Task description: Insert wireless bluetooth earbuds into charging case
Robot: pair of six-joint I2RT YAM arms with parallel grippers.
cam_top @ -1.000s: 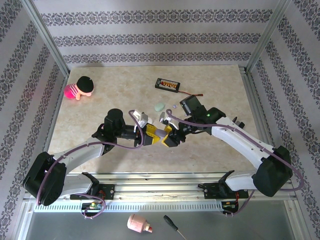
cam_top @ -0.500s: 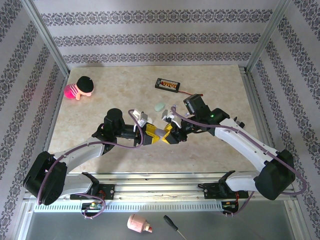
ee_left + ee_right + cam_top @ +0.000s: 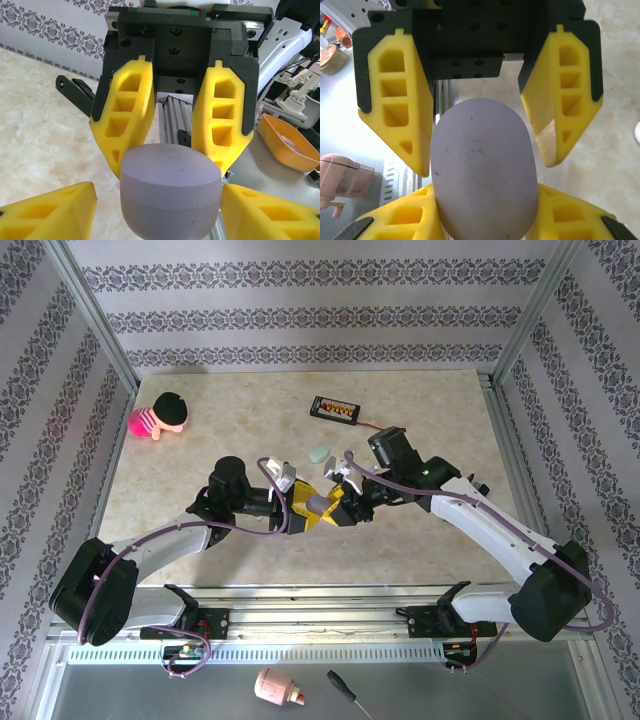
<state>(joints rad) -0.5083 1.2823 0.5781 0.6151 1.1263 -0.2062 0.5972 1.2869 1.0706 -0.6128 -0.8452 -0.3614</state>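
I see my left gripper [image 3: 159,205] has just spread its fingers off the lavender charging case [image 3: 318,504]. It stands well open, holding nothing. The right gripper [image 3: 485,205] has closed and now pinches the case at the centre of the overhead frame. The handover looks done. A mint-green oval object waits on the table [image 3: 180,470] just above.
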